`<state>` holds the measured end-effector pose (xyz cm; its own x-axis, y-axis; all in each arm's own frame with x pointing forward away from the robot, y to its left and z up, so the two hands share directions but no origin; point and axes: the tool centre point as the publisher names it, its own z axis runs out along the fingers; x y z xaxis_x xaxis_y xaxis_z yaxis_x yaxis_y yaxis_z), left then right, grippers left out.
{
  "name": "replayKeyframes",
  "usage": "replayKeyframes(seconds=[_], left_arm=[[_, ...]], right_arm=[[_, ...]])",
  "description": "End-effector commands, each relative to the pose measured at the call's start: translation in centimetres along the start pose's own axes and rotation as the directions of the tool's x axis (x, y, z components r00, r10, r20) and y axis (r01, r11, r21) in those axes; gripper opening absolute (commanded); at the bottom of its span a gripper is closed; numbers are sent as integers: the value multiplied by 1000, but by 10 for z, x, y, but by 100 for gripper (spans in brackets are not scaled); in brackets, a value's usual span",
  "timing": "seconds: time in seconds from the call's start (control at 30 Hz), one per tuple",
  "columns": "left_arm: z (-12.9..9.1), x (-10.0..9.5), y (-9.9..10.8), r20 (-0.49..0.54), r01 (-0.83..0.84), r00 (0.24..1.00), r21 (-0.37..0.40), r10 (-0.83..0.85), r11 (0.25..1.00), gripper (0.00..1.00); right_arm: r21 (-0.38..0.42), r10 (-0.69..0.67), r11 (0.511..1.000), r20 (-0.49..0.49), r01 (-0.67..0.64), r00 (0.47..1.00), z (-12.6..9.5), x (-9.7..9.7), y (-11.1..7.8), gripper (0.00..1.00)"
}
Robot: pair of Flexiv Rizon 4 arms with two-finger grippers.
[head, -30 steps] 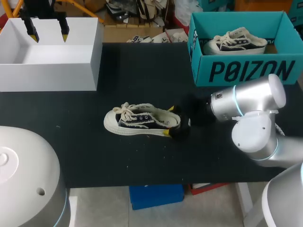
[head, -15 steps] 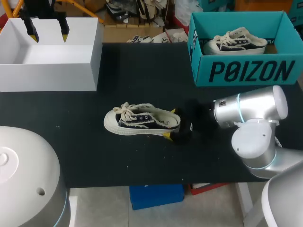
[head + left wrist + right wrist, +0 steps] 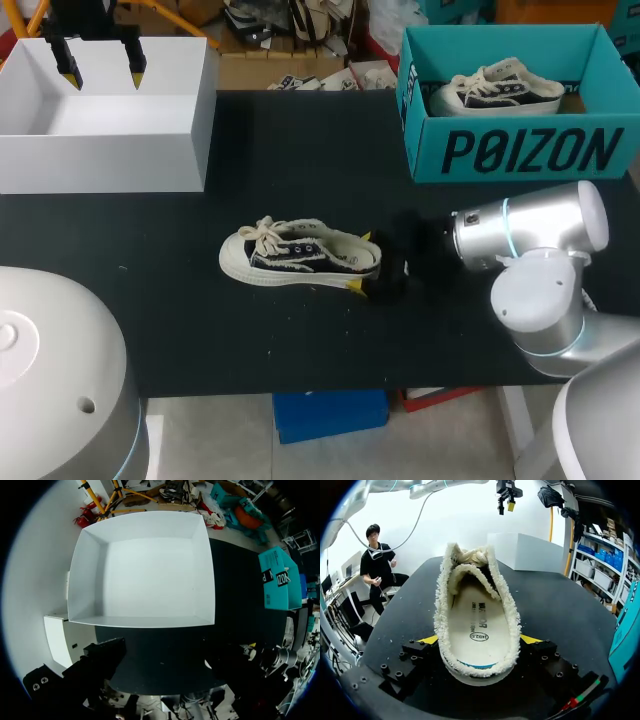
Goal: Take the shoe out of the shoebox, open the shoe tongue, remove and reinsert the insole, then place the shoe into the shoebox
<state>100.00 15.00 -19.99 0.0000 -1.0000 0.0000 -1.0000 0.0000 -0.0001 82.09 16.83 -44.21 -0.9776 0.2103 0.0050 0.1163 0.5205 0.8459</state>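
Our R gripper (image 3: 360,262) sits low on the table (image 3: 300,150), jaws pinching the shoe (image 3: 300,255) at its heel, one yellow tip pressed to each side. The shoe lies flat on its sole, out of the shoebox (image 3: 520,150), heel btwn the jaws and toe pointing straight away from them, laces (image 3: 262,232) bunched at the far end. In the R wrist view we look down the shoe's length from the heel: fleecy collar all round the opening, insole (image 3: 477,620) seated flat inside just ahead of the jaws, tongue (image 3: 470,572) further ahead and lying over the front of the opening. The teal shoebox stands well apart from the R jaws, behind and to the side of them near the table's far edge, open side up, w/ a second shoe (image 3: 497,88) lying inside. Our L gripper (image 3: 103,72) hangs well apart from all this, jaws spread wide w/ nothing btwn them, above a white box (image 3: 110,160). In the L wrist view the white box's open inside lies right ahead of the L jaws, dark table just beyond its near wall, and the shoebox shows small, far off to one side. The L fingers show there only as dark blocks; tips are out of sight in that view.
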Motion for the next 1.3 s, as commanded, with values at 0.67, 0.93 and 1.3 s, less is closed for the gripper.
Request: replayKeyframes(seconds=[0.67,0.93,1.3], left_arm=[[-21,57,16,117,192,974,27,-194,981,100],[-17,115,75,118,160,980,30,-163,987,100],[7,194,148,124,162,979,4,-161,987,100]], right_arm=[[2,2,1000,0,-2,1000,2,0,-1,0],[2,2,1000,0,-2,1000,2,0,-1,0],[2,2,1000,0,-2,1000,2,0,-1,0]])
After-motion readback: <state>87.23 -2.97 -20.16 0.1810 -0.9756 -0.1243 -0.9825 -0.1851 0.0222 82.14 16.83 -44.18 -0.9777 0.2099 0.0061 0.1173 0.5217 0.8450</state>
